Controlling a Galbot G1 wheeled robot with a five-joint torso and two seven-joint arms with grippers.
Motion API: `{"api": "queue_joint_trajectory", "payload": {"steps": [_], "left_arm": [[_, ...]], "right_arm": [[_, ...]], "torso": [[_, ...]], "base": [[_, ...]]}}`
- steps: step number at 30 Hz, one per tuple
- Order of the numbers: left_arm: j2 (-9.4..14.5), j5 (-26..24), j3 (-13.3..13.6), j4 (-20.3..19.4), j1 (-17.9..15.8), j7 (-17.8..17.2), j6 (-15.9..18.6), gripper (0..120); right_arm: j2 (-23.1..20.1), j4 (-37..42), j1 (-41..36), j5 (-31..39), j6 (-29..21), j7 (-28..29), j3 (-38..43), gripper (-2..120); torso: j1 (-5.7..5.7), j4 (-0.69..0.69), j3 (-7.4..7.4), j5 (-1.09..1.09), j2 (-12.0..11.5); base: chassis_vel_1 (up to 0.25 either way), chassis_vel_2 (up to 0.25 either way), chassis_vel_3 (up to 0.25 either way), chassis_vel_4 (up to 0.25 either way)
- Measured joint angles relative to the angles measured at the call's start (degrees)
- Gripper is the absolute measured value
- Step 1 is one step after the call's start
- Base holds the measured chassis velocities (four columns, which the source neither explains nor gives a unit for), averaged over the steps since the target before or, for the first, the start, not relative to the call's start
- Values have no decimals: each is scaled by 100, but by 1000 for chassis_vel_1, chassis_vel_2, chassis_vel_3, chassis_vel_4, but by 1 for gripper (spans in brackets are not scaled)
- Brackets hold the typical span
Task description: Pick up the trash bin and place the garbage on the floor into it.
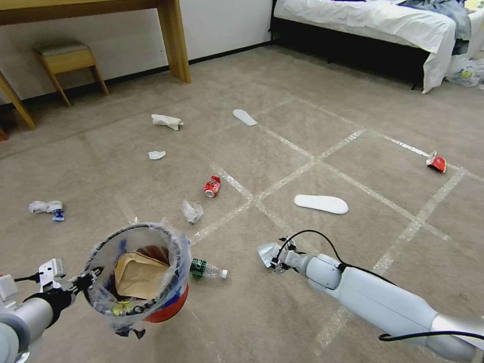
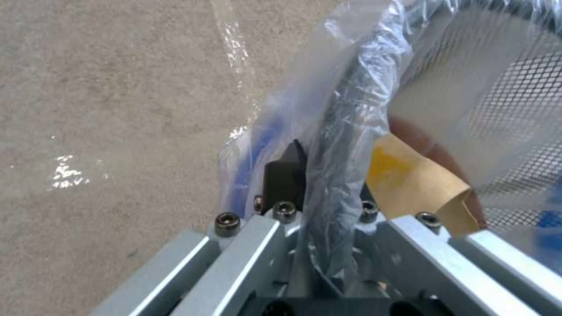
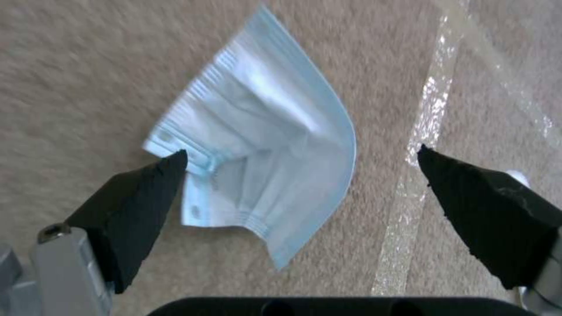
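- Where clear tape lines (image 1: 322, 154) cross the beige floor (image 1: 312, 297), we see a bed (image 1: 383, 20) behind and litter scattered: a red can (image 1: 212, 186), a plastic bottle (image 1: 207, 269).
- We hold the trash bin (image 1: 135, 275) aloft, left gripper (image 2: 319, 184) fingers pinching its bagged rim; a brown paper bag (image 1: 137, 275) lies inside.
- Our right gripper (image 3: 301, 180) hangs over a blue face mask (image 3: 263, 162), fingers spread.

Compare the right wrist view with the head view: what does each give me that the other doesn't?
Right wrist alone: the right gripper is open, one fingertip at the face mask's edge, the other past it beside a tape line.

Head alone: the left gripper holds the bin with a paper bag inside; a bottle, can and slipper lie on the floor.

Both: the mask, carpet and tape grid.
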Motion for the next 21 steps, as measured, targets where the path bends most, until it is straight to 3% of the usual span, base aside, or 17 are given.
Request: {"api": "queue_joint_trajectory", "payload": {"steps": [14,21], "left_arm": [[-76,54,-59,-40,127,41,0,1],[-102,59,-50,-41,135,52,0,1]], "right_arm": [[845,-1141,65,-75,587,110,8,100],[1172,-1298,62,-60,579,268,83,100]], "torso": [[0,0,0,0,0],[0,0,0,-1,0]], "base": [[0,0,0,0],[0,0,0,0]]}}
